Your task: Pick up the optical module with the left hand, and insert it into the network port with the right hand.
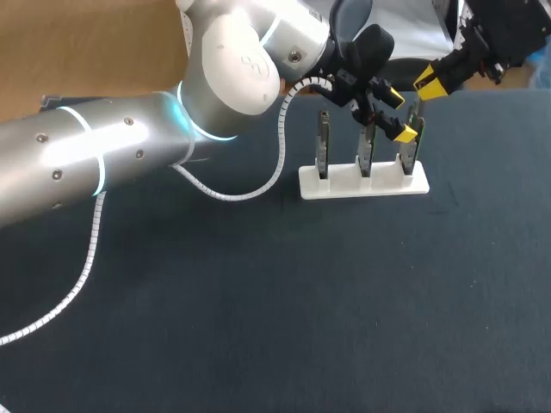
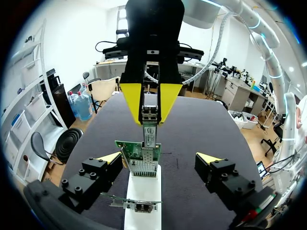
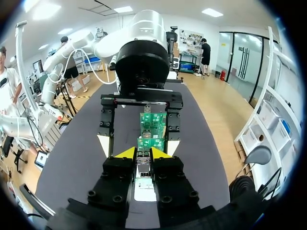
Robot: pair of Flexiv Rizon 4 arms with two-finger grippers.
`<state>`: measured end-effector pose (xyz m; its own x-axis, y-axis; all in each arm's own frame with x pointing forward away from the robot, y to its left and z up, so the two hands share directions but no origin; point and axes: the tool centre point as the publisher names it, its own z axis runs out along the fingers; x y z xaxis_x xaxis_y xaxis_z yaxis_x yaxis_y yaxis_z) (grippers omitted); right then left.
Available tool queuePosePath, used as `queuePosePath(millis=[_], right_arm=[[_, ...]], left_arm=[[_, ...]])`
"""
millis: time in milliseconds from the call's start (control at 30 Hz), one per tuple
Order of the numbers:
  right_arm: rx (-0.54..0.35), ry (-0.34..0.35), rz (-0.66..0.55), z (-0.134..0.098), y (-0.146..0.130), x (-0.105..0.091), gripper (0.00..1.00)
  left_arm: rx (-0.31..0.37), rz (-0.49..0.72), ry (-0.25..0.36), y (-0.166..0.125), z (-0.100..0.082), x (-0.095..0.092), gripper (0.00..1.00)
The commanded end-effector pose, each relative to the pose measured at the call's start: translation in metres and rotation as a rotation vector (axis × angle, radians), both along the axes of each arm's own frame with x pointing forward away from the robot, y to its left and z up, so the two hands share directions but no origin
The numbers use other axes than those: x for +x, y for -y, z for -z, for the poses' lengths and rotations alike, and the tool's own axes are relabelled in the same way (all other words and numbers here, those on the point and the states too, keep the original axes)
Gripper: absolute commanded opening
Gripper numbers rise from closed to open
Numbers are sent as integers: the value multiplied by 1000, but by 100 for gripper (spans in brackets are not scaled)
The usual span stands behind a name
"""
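Left wrist view tells it best: my right pincer (image 2: pixel 150 120) is clamped on the optical module (image 2: pixel 149 133), its nose at the port of the upright network card (image 2: pixel 143 154) in the white stand (image 2: pixel 142 194), towards the table's far right edge. How far in it sits, I cannot tell. My left pincer (image 2: pixel 159 158) stands wide apart, a finger either side of the card. The module looks light, rigid and smooth-sided (slippery metal, I'd guess) — best held by its flat flanks near the tail. The card looks thin and fragile — any push should run straight along the port.
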<state>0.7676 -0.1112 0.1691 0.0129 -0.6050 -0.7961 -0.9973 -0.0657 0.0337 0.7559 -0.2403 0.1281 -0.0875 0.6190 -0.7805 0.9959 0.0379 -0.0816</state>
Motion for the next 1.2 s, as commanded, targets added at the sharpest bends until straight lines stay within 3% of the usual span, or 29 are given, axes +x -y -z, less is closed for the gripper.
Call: queuePosePath(millis=[33, 967, 1000, 1033, 1200], right_arm=[[21, 6, 1, 5, 3, 1, 0], [48, -3, 6, 11, 5, 3, 0], [50, -4, 5, 10, 5, 3, 35], [52, -5, 5, 9, 5, 3, 100], [87, -1, 13, 3, 6, 4, 100]], left_arm=[[4, 0, -2, 1, -1, 1, 100], [4, 0, -2, 1, -1, 1, 100], [4, 0, -2, 1, -1, 1, 100], [4, 0, -2, 1, -1, 1, 100], [4, 0, -2, 1, -1, 1, 100]])
